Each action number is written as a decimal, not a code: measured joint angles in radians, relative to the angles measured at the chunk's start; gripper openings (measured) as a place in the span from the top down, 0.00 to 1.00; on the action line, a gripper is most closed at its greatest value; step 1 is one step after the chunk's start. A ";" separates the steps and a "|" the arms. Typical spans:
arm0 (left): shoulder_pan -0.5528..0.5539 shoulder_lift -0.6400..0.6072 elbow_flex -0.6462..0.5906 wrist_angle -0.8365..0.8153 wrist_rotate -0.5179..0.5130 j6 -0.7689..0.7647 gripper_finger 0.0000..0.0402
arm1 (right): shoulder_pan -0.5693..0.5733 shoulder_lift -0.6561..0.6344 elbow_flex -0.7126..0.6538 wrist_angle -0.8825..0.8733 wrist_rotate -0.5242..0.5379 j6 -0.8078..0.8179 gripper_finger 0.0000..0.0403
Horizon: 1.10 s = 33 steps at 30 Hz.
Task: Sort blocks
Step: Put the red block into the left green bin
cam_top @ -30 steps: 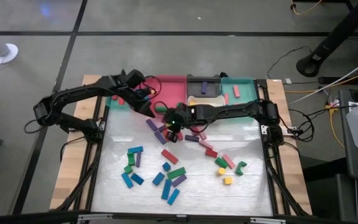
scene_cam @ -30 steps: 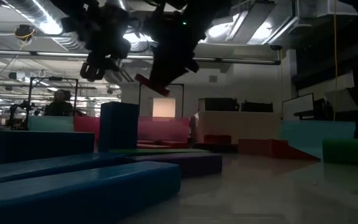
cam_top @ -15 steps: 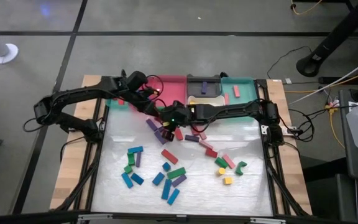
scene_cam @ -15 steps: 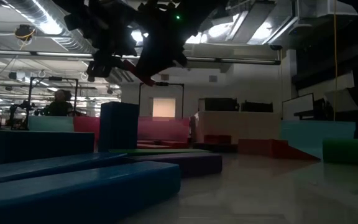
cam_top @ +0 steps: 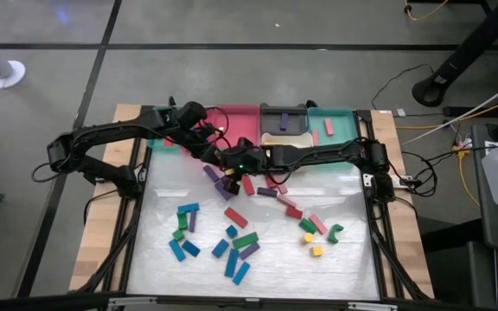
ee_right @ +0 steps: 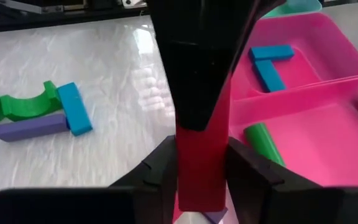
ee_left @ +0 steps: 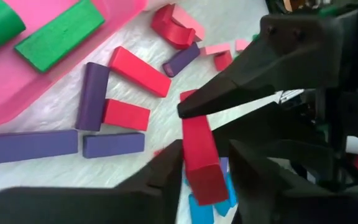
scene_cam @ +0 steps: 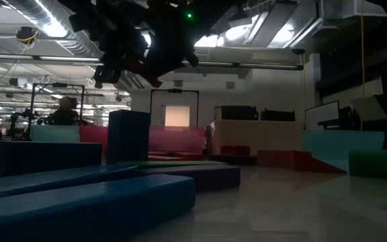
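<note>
A red bar block (ee_left: 197, 143) hangs in the air between both grippers, above the far middle part of the white mat (cam_top: 353, 259). My left gripper (ee_left: 204, 171) comes from the table's far left, and my right gripper (ee_right: 201, 174) from the right. They meet tip to tip (cam_top: 223, 155), each shut on one end of the bar (ee_right: 201, 149). The low view shows the bar (scene_cam: 150, 77) high under the dark arms. Several other blocks (cam_top: 232, 229) lie flat on the mat. My left gripper pinches one end of the red bar (ee_left: 207, 186) between its two fingers, and the bar runs on along them toward the other gripper. The bar is lifted clear of the mat. My right gripper pinches the opposite end (ee_right: 201, 186) between its two fingers, the bar again lying along them. The left fingers (ee_right: 197, 68) cover the far end.
Trays line the far edge: teal (cam_top: 158, 138), pink (cam_top: 236, 117), black (cam_top: 284, 117), teal (cam_top: 340, 121). The pink tray holds green blocks (ee_left: 58, 34) and blue ones (ee_right: 272, 62). Purple and red blocks (ee_left: 104, 106) lie just below the grippers. A person (scene_cam: 62, 111) sits far behind.
My right gripper has carried the red bar up and toward the table's far-left, to the left gripper. The left gripper has come a little toward it. The bar's free end now sits between the left fingers.
</note>
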 joint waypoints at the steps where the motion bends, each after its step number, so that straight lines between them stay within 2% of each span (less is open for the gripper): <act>1: 0.000 0.000 0.000 -0.001 -0.003 0.001 0.79 | 0.000 0.000 0.000 0.000 0.001 0.000 0.69; 4: 0.002 0.000 0.000 0.002 -0.004 0.018 0.90 | -0.001 0.000 0.000 -0.001 0.005 0.003 0.64; 11: 0.057 0.000 0.000 -0.002 -0.002 0.079 0.90 | -0.001 0.000 0.000 -0.003 0.019 0.089 0.54; 16: 0.174 -0.014 0.000 -0.038 0.005 0.151 0.90 | -0.005 -0.001 0.000 -0.017 0.025 0.113 0.49; 19: 0.264 -0.021 0.000 -0.061 -0.025 0.215 0.90 | 0.000 -0.002 0.000 -0.053 -0.008 0.128 0.48; 25: 0.439 -0.024 0.000 -0.161 -0.139 0.343 0.89 | -0.003 -0.002 0.000 -0.139 -0.086 0.198 0.48; 30: 0.547 -0.024 0.000 -0.244 -0.303 0.436 0.88 | 0.000 -0.002 0.000 -0.230 -0.099 0.201 0.48; 33: 0.591 -0.024 0.000 -0.269 -0.358 0.464 0.89 | 0.000 -0.002 0.000 -0.271 -0.100 0.202 0.48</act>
